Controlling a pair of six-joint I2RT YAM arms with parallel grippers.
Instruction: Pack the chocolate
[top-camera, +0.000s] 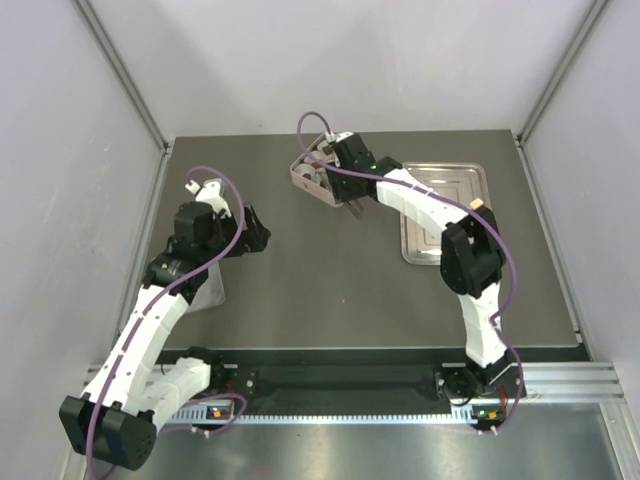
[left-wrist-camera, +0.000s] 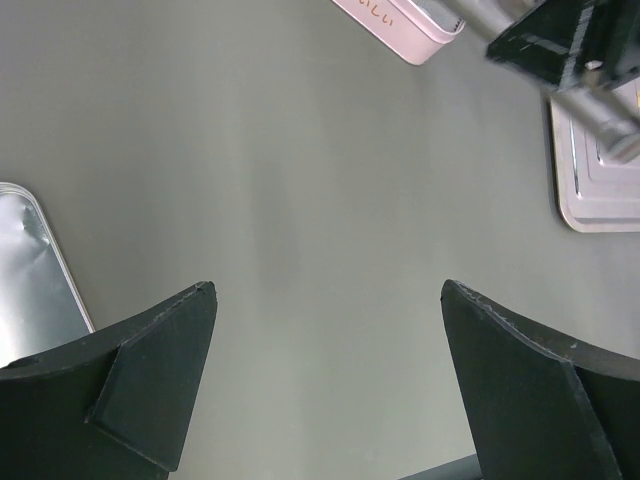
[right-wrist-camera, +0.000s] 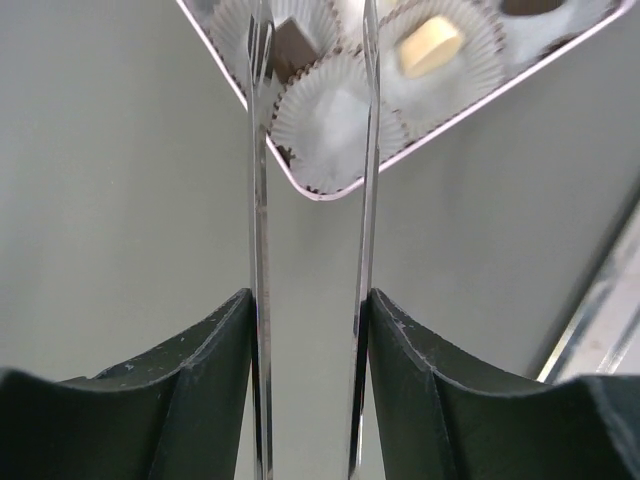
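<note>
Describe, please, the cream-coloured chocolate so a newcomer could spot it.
Find the pink box at the far middle of the table. In the right wrist view, the chocolate lies in a frilled white paper cup just right of the tweezers. It is pale cream, whereas the dark brown piece shows between the blades.

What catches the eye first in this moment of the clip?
The right claw grips slim tweezers over the pink box at the table's far middle, whose paper cups hold cream and dark chocolate. The left claw hangs wide open above the table.
</note>
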